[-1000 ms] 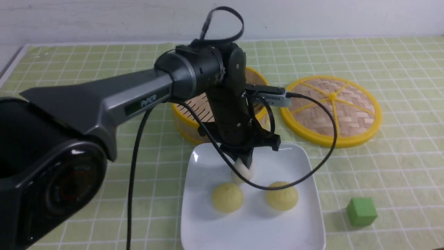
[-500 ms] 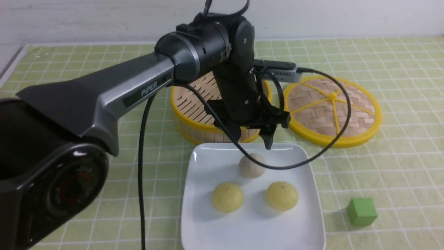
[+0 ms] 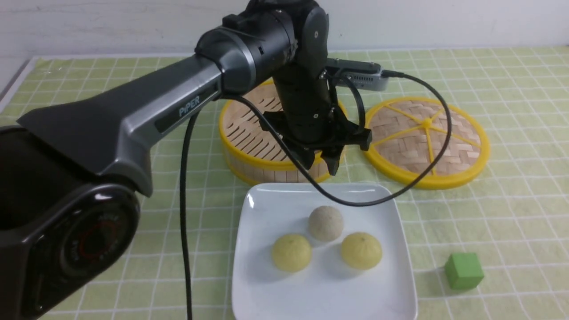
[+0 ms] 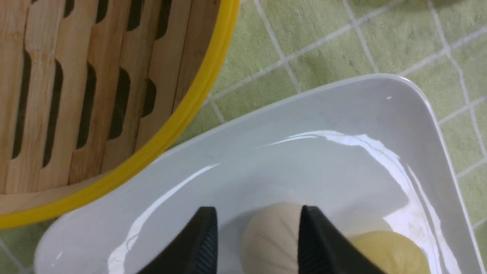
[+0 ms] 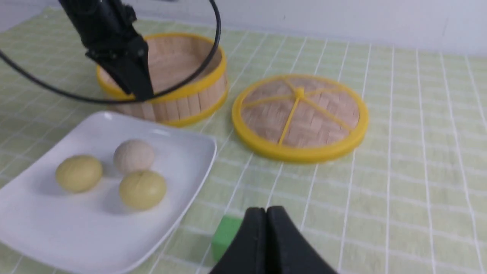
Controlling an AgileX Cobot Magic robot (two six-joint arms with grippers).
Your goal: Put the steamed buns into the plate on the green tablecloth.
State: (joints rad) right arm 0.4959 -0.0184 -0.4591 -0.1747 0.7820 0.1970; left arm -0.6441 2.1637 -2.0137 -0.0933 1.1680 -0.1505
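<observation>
On the plate [image 3: 262,284], itself on the cloth [image 3: 511,213], all three buns [image 3: 326,223] sit grouped near the middle, seemingly so none rolls off; above its far rim the left end effector [image 3: 321,165] hangs spread and empty, the right end effector [image 5: 266,215] pressed together, moving

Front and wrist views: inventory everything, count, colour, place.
yellow steamed buns: 2, pale yellow, on plate.
grey steamed bun: 1, greyish-white, on plate, behind them.
plate: 1, white, front centre.
tablecloth: 1, green, white grid, covers table.
steamer basket: 1, bamboo, yellow rim, behind plate.
steamer lid: 1, woven, yellow rim, right of basket.
cube: 1, green, right of plate.
left gripper: 1, black, above plate's far side, jaws open.
right gripper: 1, black, near cube, jaws shut.
</observation>
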